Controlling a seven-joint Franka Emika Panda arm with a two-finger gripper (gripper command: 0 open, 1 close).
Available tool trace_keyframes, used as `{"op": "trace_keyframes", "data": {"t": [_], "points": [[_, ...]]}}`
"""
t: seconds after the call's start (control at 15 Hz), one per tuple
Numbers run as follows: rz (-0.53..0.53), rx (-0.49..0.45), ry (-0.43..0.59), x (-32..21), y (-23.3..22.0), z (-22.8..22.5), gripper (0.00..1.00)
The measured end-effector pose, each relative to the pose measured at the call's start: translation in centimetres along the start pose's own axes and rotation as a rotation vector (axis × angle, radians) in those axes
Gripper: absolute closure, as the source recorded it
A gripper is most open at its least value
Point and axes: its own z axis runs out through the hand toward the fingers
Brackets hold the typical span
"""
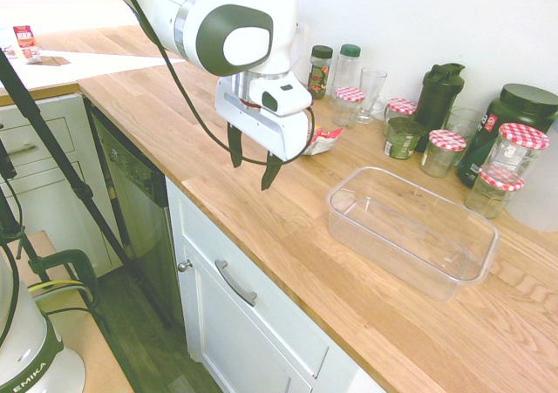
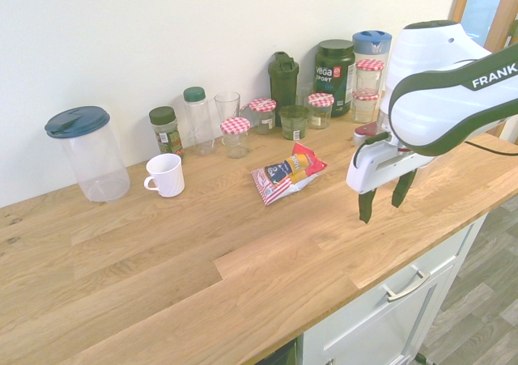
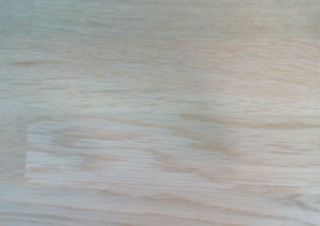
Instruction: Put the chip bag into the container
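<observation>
The chip bag, a small crumpled foil packet, lies flat on the wooden table; its face is striped red and white at one end, with a dark blue patch and a yellow-orange area in the middle and red at the other end, and a silvery-white underside shows along one edge; in the first exterior view it is partly hidden behind the end effector, with only a red and white portion visible

The end effector is open, its two dark fingers spread apart and pointing down above the table, holding nothing; it hangs on the side of the bag nearer the table's front edge, apart from the bag

The container, a clear rectangular tub with rounded corners and a raised rim, stands upright on the table; its open top faces upward, and its long side runs obliquely to the front edge, with a strip of bare wood between

Behind the bag, toward the wall, stand jars with red-checked lids, a green glass and a dark shaker bottle; a white mug stands well apart from the bag, and bare wood extends between the bag and the table's front edge; the wrist view shows wood grain only, slightly blurred
</observation>
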Motion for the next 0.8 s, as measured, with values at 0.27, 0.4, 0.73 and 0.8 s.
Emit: {"op": "trace_keyframes", "data": {"t": [0.27,0.4,0.73,0.8], "points": [[-0.024,-0.005,0.015,-0.2,-0.6,-0.4,0.00],[-0.043,0.013,0.031,0.1,-2.3,-1.9,0.00],[-0.056,0.062,-0.018,4.1,-6.4,-2.9,0.00],[-0.061,0.073,-0.030,5.2,-7.1,-3.1,0.00]]}}
